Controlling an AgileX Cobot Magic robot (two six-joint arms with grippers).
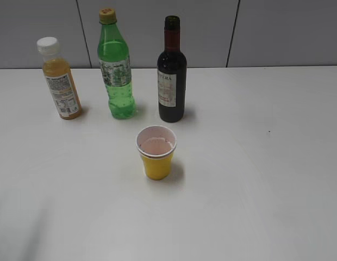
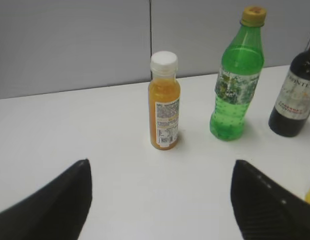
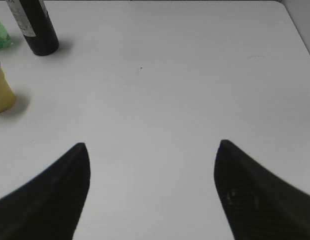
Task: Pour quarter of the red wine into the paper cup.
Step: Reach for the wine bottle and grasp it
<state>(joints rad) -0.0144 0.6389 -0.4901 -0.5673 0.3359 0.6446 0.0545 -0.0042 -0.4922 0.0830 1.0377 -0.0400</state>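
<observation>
Both grippers spread wide, empty: left gripper faces orange juice bottle; red wine bottle and paper cup far-left of right gripper.

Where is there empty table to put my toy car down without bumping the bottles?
The widest bare patch of table is right of the wine bottle and paper cup. The near edge in front of the cup is bare too. The back is crowded: juice bottle, green bottle and wine bottle stand close together.

In the right wrist view, the upper left edge cuts the wine bottle and we see only its lower part. The paper cup is cut at the left edge. Label text is too small for us to read.
</observation>
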